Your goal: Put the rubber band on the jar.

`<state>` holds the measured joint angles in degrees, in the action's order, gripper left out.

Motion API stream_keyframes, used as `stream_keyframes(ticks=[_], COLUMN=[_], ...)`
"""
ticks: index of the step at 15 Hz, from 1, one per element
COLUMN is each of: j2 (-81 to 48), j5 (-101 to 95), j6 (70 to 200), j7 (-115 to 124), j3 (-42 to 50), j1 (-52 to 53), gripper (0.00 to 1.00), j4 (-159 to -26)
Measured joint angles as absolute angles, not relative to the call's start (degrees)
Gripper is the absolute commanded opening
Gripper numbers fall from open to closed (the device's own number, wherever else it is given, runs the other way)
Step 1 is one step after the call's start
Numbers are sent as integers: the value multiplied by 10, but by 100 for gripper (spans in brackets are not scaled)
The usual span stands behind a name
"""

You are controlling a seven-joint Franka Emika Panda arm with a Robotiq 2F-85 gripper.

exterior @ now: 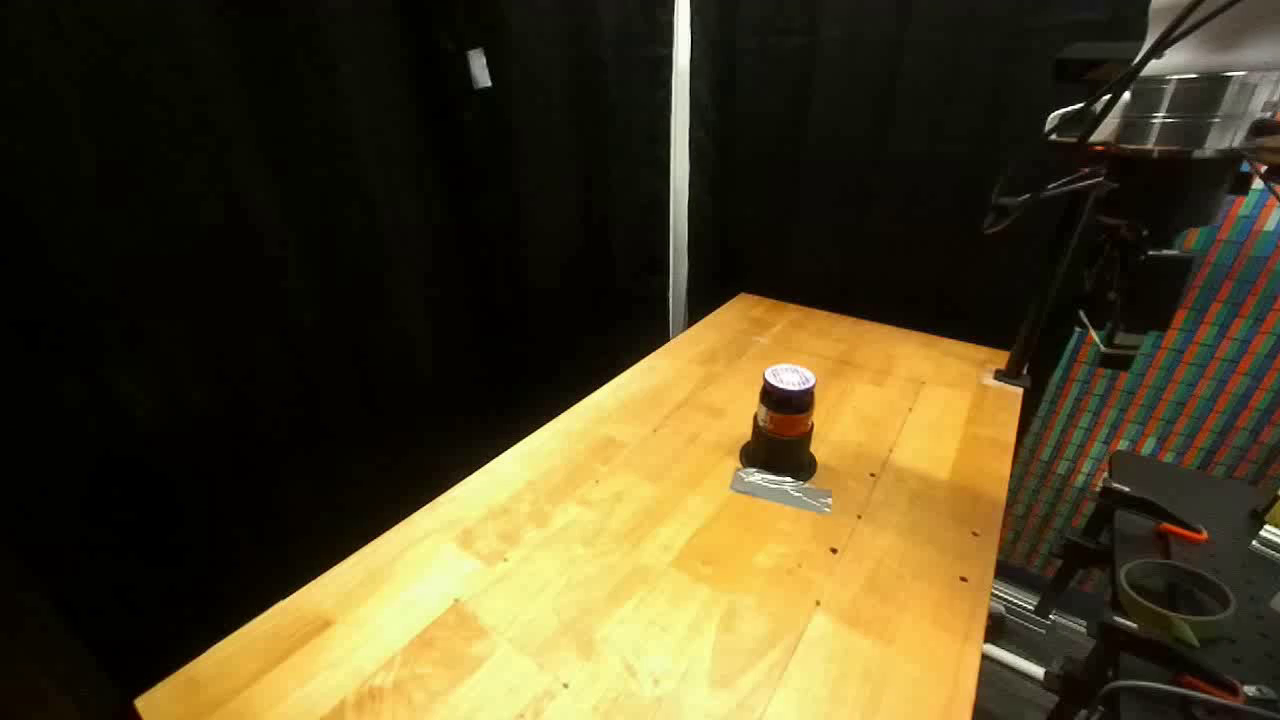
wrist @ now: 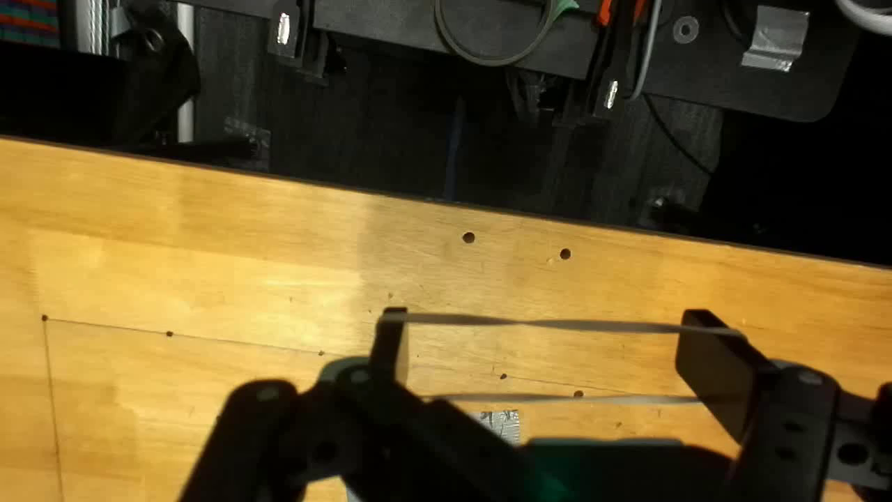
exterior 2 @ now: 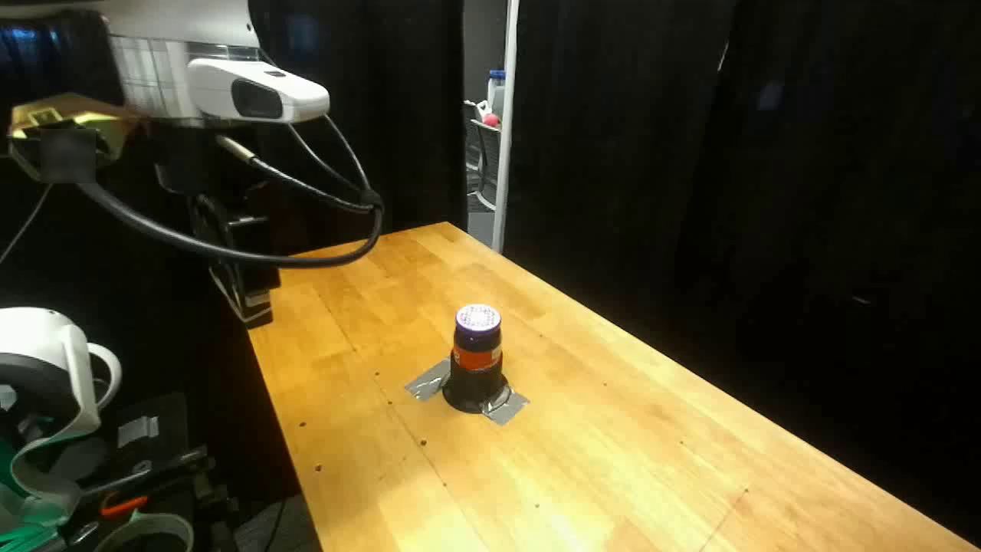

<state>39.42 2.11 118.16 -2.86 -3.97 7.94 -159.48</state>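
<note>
Both exterior views cut off the desk along its near edge; print on the jar was illegibly small.

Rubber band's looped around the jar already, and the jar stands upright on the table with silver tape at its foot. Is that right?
Not the first part: the rubber band isn't around the jar; the wrist view shows it stretched across the open claw. The rest holds: the jar stands upright on the table, with silver tape at its foot.
</note>
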Motion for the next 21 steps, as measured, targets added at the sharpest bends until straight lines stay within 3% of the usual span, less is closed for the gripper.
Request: stream_keyframes(ticks=[12,21], j2=[375,85], j5=[20,13], j6=[1199,1261], j7=[-6,63], j3=[-46,-58], j1=[76,50], gripper=[100,100], j4=[-1580,-1358])
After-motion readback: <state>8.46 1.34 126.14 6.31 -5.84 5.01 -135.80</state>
